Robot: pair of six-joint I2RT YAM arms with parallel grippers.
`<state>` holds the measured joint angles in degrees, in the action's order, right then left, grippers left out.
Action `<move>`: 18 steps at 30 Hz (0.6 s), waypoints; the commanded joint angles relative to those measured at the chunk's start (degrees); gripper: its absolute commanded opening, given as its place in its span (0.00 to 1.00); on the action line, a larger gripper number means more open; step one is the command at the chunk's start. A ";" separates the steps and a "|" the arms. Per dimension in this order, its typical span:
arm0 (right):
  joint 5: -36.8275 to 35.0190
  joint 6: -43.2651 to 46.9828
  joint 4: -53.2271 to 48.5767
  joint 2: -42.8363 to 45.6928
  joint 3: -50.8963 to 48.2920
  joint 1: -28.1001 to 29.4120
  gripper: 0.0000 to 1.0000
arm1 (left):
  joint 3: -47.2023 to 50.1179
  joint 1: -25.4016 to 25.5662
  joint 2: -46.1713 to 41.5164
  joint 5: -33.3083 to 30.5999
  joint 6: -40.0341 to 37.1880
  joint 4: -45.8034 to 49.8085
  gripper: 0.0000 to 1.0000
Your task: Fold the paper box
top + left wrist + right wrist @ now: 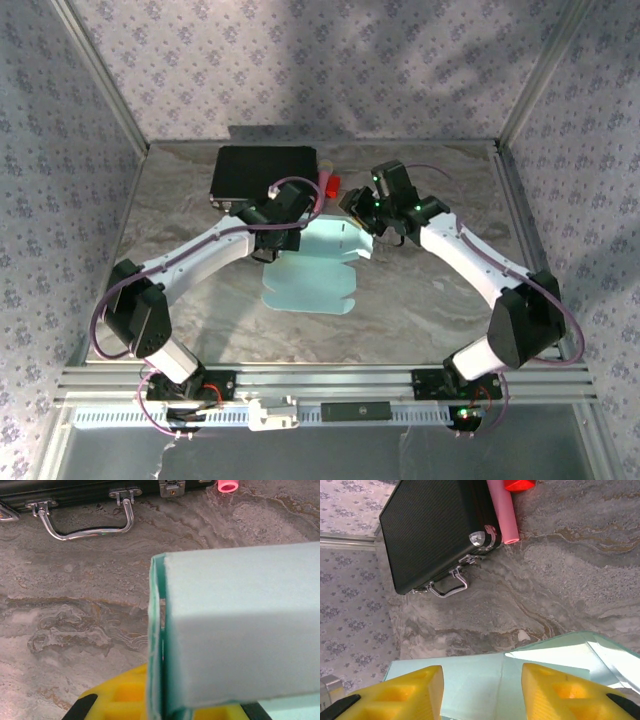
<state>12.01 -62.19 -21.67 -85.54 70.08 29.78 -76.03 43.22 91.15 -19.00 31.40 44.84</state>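
Note:
The paper box (310,275) is a pale light-blue card blank lying mid-table, its far part folded up. In the left wrist view a folded wall of the paper box (235,630) fills the right side. My left gripper (288,240) is shut on the paper box's upright edge, which stands pinched between the yellow jaws (160,700). My right gripper (365,225) hovers at the box's far right corner. Its yellow fingers (410,692) stand apart, open, over a flat panel of the paper box (480,680), with a raised flap by the right finger.
A black case (262,173) with a chrome handle (90,527) lies at the back left of the marble table (440,290). A pink tube (502,510) and a red object (335,182) sit beside the case. Patterned walls enclose the table.

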 commanded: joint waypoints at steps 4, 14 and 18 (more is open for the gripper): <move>1.90 -3.93 3.45 -0.36 -0.74 0.79 0.38 | -1.71 1.22 -2.21 -2.24 1.25 0.16 0.00; -4.63 -4.38 -0.25 4.17 -3.94 1.86 0.33 | -1.93 1.72 -2.42 -3.43 1.56 0.36 0.00; -6.94 -2.42 -0.66 8.11 -5.90 0.58 0.40 | -1.67 1.82 -2.69 -3.30 1.38 0.22 0.00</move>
<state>8.29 -65.98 -20.69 -80.49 64.97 31.09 -76.05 44.64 91.13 -21.08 32.25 44.99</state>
